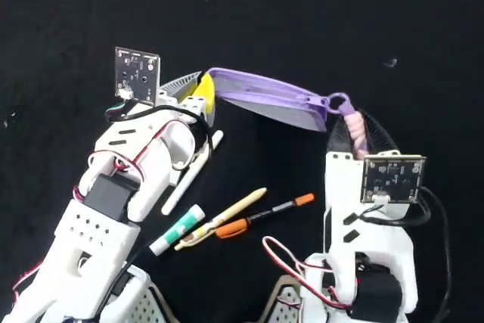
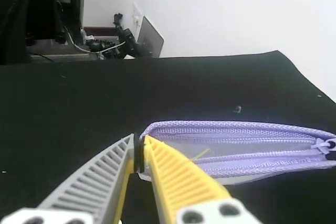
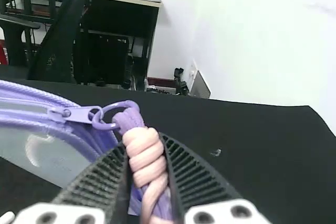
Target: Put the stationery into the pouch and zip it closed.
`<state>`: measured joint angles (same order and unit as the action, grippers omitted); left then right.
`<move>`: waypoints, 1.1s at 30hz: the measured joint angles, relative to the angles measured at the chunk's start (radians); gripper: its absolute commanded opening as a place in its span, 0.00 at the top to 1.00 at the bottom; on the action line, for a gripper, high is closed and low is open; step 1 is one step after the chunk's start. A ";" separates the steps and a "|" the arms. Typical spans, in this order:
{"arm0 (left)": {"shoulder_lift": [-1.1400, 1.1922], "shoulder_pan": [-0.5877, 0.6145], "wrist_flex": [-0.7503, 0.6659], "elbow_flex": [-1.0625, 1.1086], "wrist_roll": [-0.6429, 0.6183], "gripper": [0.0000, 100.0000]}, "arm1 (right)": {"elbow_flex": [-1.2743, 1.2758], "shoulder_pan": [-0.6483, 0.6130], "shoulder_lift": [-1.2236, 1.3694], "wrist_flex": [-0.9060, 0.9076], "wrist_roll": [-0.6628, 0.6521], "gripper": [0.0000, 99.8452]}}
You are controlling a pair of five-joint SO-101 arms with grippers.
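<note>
Soft, likely limp pouch (image 1: pixel 265 100) spans left jaws clenched on its 9 o'clock end and right jaws clenched on cord (image 1: pixel 354 128) at 3; pens (image 1: pixel 231 228) lie at 6, light, best pinched mid-barrel.

the left gripper (image 2: pixel 139 149) fills the near foreground, one ribbed finger grey (image 2: pixel 100 182), the other yellow (image 2: pixel 176 179), their tips pressed together on the near end of a purple pouch (image 2: pixel 236 145). the pouch hangs lengthwise above a black table (image 2: pixel 157 87), stretching away from the gripper to the frame's edge, where its zip pull (image 2: pixel 328 145) sits. purple zip edging runs along it, a pale see-through panel between. behind the table's far edge: a white wall (image 2: pixel 236 9) and a tangle of cables (image 2: pixel 105 43).
</note>
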<state>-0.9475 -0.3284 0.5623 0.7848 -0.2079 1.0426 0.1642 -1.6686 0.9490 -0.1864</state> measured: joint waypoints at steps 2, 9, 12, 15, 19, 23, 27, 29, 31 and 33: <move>0.000 0.000 0.000 0.000 0.000 0.97 | -0.003 0.000 0.000 0.005 0.000 0.99; 0.000 -0.008 -0.017 0.020 0.000 0.97 | -0.003 -0.014 0.000 0.008 0.000 0.99; -0.002 -0.040 -0.035 0.040 0.002 0.94 | -0.003 -0.032 -0.002 0.008 0.000 0.99; -0.009 -0.091 -0.035 0.049 0.002 0.89 | -0.003 -0.037 -0.005 0.008 0.000 0.99; 0.000 -0.143 -0.037 0.072 0.002 0.87 | -0.003 -0.037 0.003 0.008 0.000 0.99; 0.000 -0.169 -0.037 0.072 0.002 0.87 | -0.003 -0.037 0.003 0.008 0.000 0.99; 0.000 -0.170 -0.037 0.074 0.002 0.87 | -0.003 -0.037 0.003 0.008 0.000 0.99; 0.000 -0.170 -0.037 0.074 0.002 0.87 | -0.003 -0.037 0.003 0.008 0.000 0.99; 0.017 -0.170 -0.037 0.072 0.008 0.87 | -0.003 -0.037 0.003 0.008 0.000 0.99; 0.057 -0.173 -0.038 0.069 0.037 0.87 | -0.003 -0.037 0.003 0.008 0.000 0.99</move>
<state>-0.8907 -0.5017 0.5240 0.8539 -0.1711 1.0395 0.1274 -1.6655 0.9567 -0.1864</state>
